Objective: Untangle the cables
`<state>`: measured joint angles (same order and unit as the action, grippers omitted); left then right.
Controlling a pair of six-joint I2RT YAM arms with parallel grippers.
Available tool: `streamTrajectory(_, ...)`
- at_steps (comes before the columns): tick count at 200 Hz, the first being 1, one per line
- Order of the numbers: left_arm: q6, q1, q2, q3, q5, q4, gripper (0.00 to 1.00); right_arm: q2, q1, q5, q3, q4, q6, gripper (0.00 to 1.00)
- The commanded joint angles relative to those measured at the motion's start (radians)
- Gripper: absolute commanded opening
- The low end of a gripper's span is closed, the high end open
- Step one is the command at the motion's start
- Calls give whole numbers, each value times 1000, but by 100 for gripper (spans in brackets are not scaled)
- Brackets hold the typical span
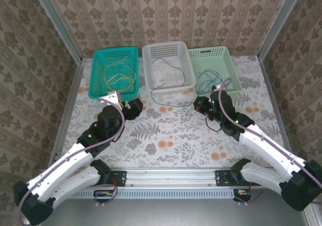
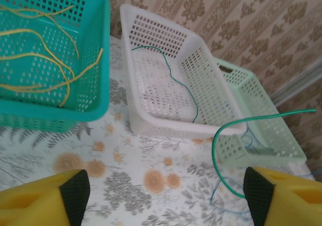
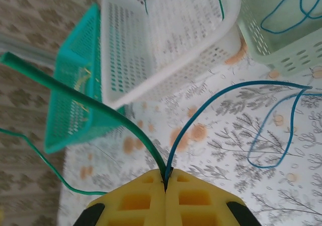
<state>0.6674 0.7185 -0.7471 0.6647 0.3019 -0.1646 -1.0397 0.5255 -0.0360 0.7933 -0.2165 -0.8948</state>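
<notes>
Pinching a green cable and a blue cable, right gripper jaws are clamped over the table; left gripper jaws stand apart. Yellow cables lie in teal basket.

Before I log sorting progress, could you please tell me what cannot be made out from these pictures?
- Right wrist: the shut right gripper hides how the green cable and blue cable lie inside its grip.
- Left wrist: the right finger hides part of the looping green strand.
- Top external: the blue strands in the pale green basket are too thin to trace their crossings.
</notes>
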Motion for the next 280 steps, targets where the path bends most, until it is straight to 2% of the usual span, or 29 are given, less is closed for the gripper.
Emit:
streamTrajectory(1,-351,-83,-59,117,-233,-205,87,-65,8,73,91,-217,219,0)
streamTrajectory(25,-550,-94,-234,268,-328,-340,83,-92,11,81,145,-274,281,0)
streamTrajectory(43,-603,-90,-351,337,-391,-361,76,-101,12,81,160,-276,289,0)
streamTrajectory(66,-629,-71,-439,373,-443,-332,75,-111,13,81,170,-280,290,0)
streamTrajectory(96,-631,-51,-509,403,-475,-344,75,-105,14,75,174,-282,290,0)
streamTrajectory(155,-616,-35,-546,391,-529,-265,75,-108,13,85,178,-273,281,0)
streamTrajectory(197,-623,-25,-594,404,-460,-261,75,-98,13,105,175,-258,267,0)
streamTrajectory(215,-629,-27,-617,414,-465,-255,74,-88,13,107,170,-252,260,0)
streamTrajectory(258,-606,-37,-676,424,-502,-216,67,-53,10,115,148,-215,237,0)
streamTrajectory(280,-576,-59,-682,411,-526,-176,56,-42,8,113,141,-221,241,0)
